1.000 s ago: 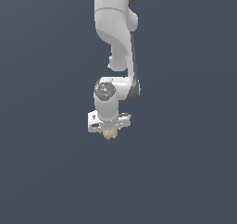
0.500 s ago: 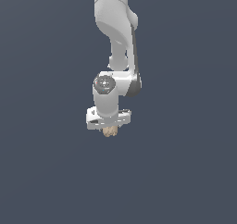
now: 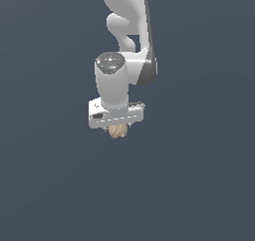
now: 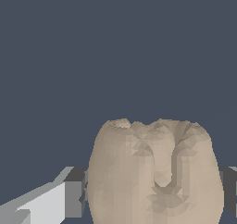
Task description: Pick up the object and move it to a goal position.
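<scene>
Arm: white Panda arm (image 3: 127, 41), wrist pointing straight down, so the load hangs below the end effector.
End effector (image 3: 117, 129): closed on the object; the wrist view shows dark finger pads (image 4: 76, 193) pressed against both of its flanks.
Object location: the object (image 3: 118, 130) sits directly under the white end effector body, between the fingers, only its lower part showing in the exterior view.
Object shape: rounded lump (image 4: 155, 172), walnut-like, with a deep central crease and a bumpy crown; much narrower than the end effector body.
Object surface: matte tan-beige, faceted.
Grip rationale: judged a side pinch across the narrow width, which keeps the crease clear of the pads.
Surroundings: uniform dark blue-grey background; no bench edge or goal marker can be made out.
Task stage: judged carrying phase; contact with any bench surface cannot be told.
</scene>
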Available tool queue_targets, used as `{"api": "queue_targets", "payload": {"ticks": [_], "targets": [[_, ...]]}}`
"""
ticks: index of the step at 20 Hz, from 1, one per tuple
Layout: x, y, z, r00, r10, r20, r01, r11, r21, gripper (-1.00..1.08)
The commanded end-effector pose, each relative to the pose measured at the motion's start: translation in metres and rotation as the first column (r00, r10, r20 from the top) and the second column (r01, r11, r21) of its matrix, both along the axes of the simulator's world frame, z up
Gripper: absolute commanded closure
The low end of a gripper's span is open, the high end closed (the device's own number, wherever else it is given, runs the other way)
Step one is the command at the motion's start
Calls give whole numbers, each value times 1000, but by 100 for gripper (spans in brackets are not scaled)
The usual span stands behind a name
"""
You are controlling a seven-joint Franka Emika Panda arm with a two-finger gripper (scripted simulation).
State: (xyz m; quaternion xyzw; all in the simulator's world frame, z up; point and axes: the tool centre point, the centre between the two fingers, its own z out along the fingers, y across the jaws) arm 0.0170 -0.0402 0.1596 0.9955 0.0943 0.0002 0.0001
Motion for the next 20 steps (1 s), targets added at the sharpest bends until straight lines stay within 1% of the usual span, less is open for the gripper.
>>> {"api": "queue_targets", "payload": {"ticks": [1,13,20], "targets": [[0,1,30,1000,0,1,0,1000,0,108],[2,6,168,1000,0,0,0,1000,0,108],[6,8,230,1000,0,0,0,1000,0,108]]}}
